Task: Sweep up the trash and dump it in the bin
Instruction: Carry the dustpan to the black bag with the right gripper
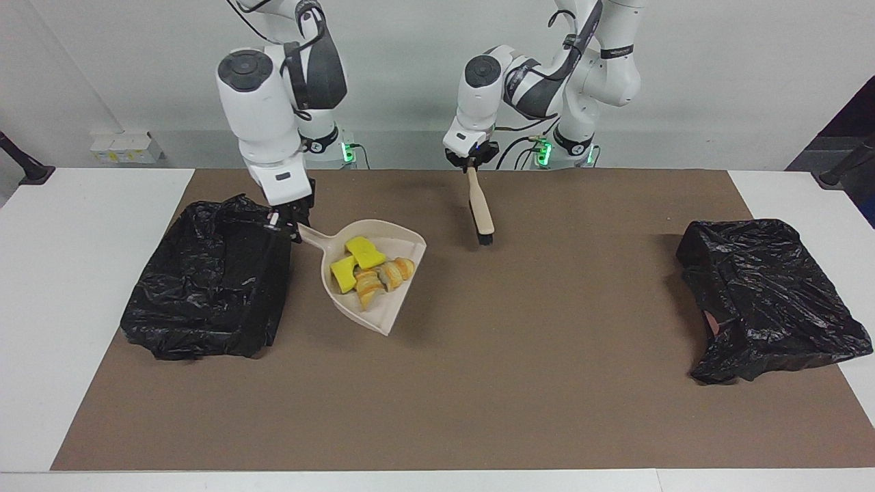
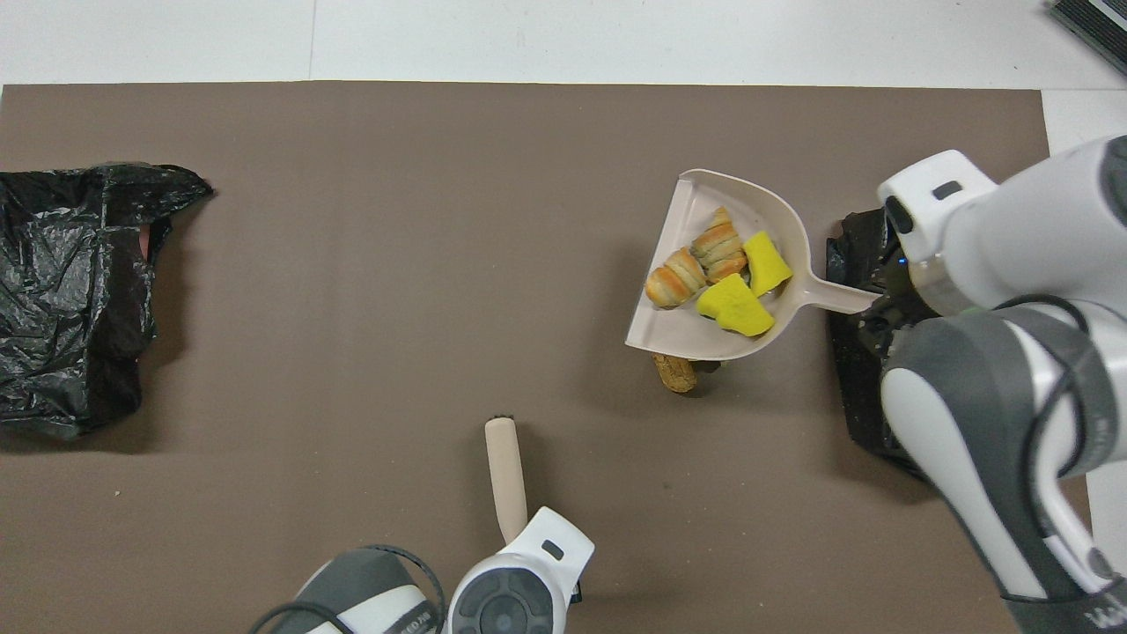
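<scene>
Right gripper (image 1: 287, 225) is carrying the dustpan (image 1: 383, 301) by its handle, clamped shut on it, right beside the bin (image 1: 205, 280) at the right arm's end, presumably for dumping. Trash (image 1: 369, 270) is riding in the pan; one brown piece (image 2: 674, 372) is showing under it, probably missed. Left gripper (image 1: 472, 162) is gripping the brush (image 1: 480, 208) shut, parking it clear.

Trash (image 1: 369, 270) — yellow sponges, bread bits — in dustpan (image 1: 393, 318)

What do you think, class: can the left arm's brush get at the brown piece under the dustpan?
Probably not yet: the dustpan, held by the right claw, hangs over the brown piece.
</scene>
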Controlling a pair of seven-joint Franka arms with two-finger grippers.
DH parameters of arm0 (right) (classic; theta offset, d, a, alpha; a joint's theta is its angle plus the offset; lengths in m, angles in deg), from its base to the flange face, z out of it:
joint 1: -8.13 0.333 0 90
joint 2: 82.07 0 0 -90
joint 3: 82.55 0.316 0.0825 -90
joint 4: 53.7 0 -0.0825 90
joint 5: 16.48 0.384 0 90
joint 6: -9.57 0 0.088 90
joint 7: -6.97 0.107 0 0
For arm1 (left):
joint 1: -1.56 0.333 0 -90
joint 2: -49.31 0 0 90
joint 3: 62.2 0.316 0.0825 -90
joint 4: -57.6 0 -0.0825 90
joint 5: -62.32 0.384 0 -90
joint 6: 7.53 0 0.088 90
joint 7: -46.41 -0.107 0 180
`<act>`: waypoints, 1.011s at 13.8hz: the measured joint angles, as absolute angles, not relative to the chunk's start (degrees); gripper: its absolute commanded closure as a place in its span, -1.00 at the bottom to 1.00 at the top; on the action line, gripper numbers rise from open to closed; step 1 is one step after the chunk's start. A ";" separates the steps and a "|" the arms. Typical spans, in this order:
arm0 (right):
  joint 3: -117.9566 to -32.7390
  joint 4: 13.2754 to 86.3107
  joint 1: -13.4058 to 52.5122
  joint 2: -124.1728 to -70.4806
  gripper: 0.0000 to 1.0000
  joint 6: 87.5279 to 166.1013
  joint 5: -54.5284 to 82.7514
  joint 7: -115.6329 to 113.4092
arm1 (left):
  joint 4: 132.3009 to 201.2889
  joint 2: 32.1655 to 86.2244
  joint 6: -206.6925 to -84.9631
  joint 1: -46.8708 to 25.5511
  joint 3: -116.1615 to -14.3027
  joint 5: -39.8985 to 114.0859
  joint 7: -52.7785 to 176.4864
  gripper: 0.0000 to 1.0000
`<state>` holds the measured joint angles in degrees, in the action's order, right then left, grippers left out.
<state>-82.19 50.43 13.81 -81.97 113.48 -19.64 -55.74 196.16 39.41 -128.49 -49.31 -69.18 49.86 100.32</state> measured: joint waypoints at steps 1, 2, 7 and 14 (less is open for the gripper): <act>-85.59 50.45 13.79 -81.32 1.00 112.51 -19.63 -60.39 | 197.46 39.41 -129.99 -50.82 -69.17 49.83 100.87 1.00; -89.25 50.48 13.77 -81.12 1.00 112.02 -19.61 -65.33 | 198.23 39.40 -130.73 -51.70 -69.14 49.82 100.96 1.00; -105.02 50.70 13.61 -81.12 1.00 112.25 -20.08 -84.43 | 199.23 39.40 -131.70 -52.41 -69.08 49.59 100.94 1.00; -108.43 50.73 14.41 -81.31 1.00 118.79 -38.02 -93.46 | 199.75 39.52 -131.84 -52.41 -68.78 47.13 99.12 0.98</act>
